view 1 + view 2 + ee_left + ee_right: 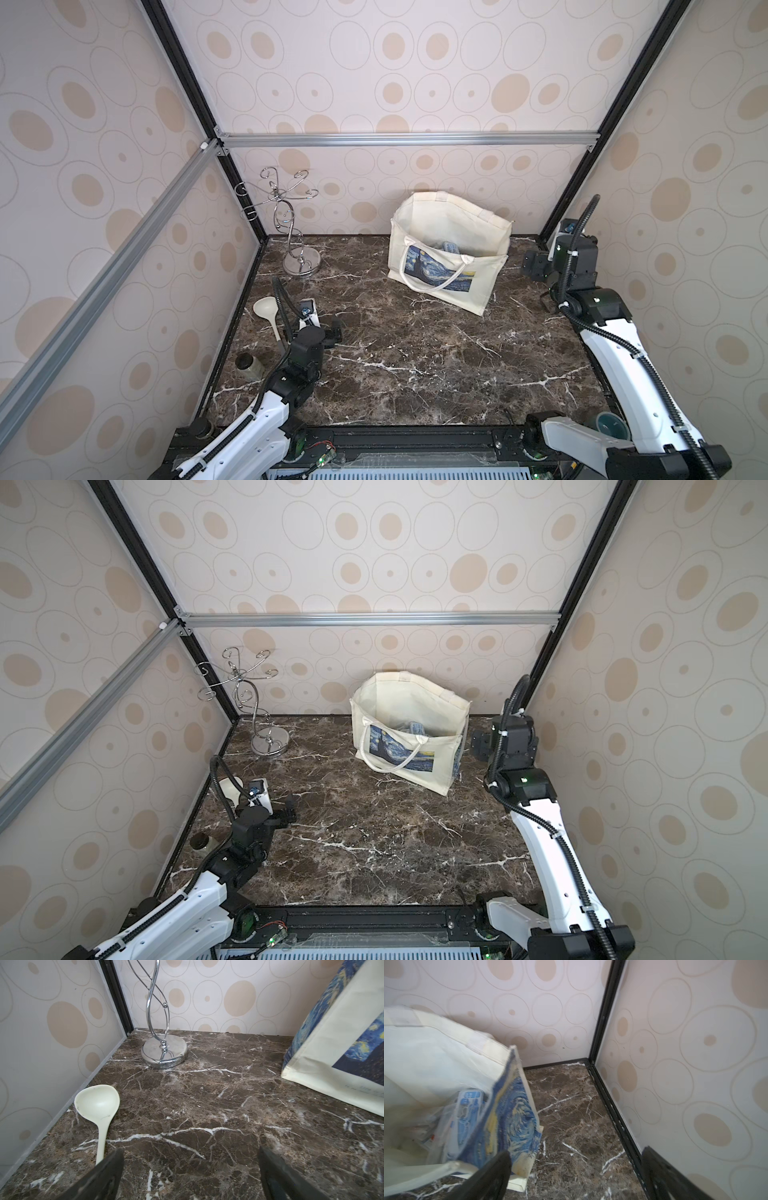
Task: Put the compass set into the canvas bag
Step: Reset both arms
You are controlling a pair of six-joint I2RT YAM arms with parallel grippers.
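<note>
The canvas bag (pixel 478 274) (pixel 445 766) stands upright and open at the back of the marble table, its blue-and-yellow print facing forward. The compass set (pixel 449 247) (pixel 414 728) (pixel 467 1109), a clear case with a blue label, lies inside the bag. My right gripper (pixel 532 264) (pixel 576 1153) hovers open just right of the bag's side, with nothing between its fingers. Over the table's left side my left gripper (pixel 336 329) (pixel 190 1153) is open and empty, well away from the bag (pixel 332 1043).
A chrome wire stand (pixel 297 249) (pixel 164 1053) occupies the back left corner. A cream ladle (pixel 268 311) (pixel 97 1105) lies along the left wall beside my left arm, with a small jar (pixel 249 363) nearer the front. A teal cup (pixel 611 424) sits at the front right.
</note>
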